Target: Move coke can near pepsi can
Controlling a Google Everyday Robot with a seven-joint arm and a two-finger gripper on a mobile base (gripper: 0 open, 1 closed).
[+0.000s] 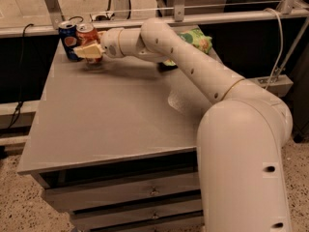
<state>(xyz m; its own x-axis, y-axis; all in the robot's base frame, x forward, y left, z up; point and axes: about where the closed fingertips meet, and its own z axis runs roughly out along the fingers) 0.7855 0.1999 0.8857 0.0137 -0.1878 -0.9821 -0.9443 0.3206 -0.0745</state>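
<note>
The red-orange coke can (86,34) stands upright at the table's far left corner, right beside the dark blue pepsi can (68,40), which stands just to its left. My gripper (88,51) reaches in from the right and is opening around the coke can, its pale fingers (84,51) across the can's lower half. The can's lower part is hidden behind the fingers.
A green bag (194,41) lies at the back of the grey table (111,120), behind my arm. A metal rail runs behind the table. Drawers sit under the table's front edge.
</note>
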